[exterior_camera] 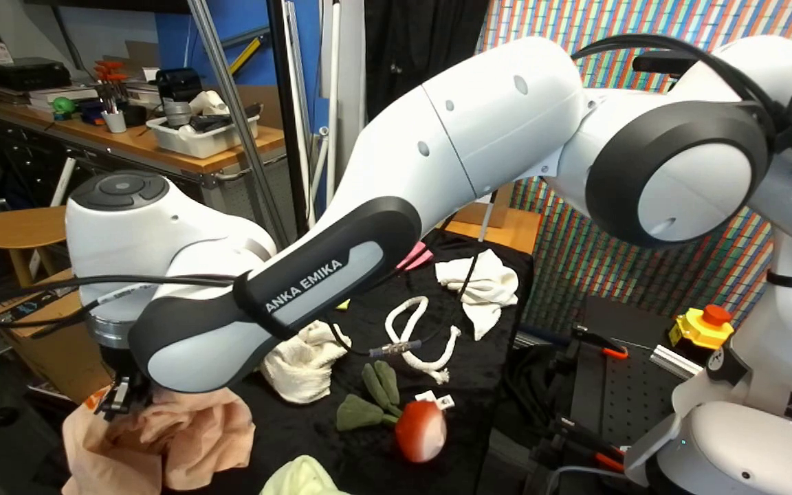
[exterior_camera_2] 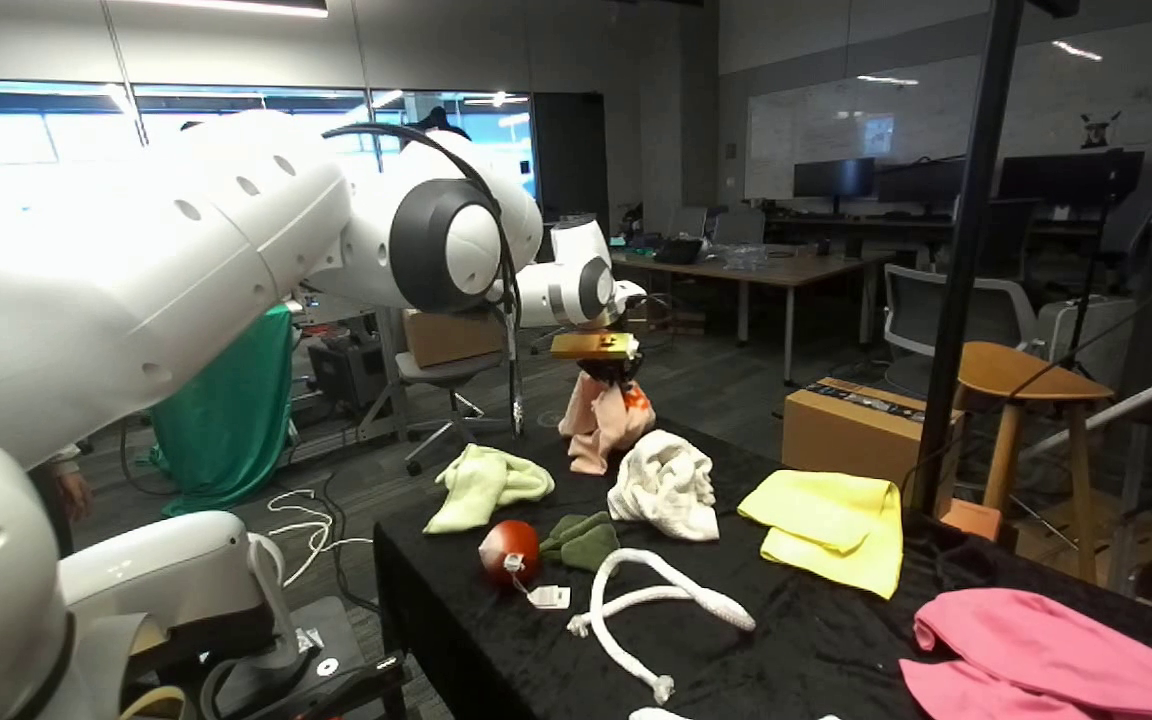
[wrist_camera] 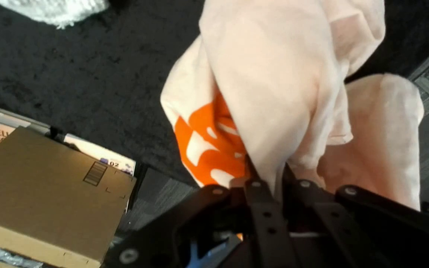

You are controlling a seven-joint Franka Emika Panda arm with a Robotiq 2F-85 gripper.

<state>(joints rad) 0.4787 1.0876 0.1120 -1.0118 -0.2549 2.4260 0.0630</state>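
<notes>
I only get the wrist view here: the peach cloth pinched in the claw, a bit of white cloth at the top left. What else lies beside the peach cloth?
Observer: A pale green cloth, apart from the peach cloth; both exterior views show it.
Operator: And past the white cloth, going away from the peach one?
Observer: A yellow cloth, folded over, seen best in an exterior view.
Operator: Anything out there besides cloths?
Observer: Yes, in both exterior views a red radish-like toy with green leaves lies near a white rope.
</notes>
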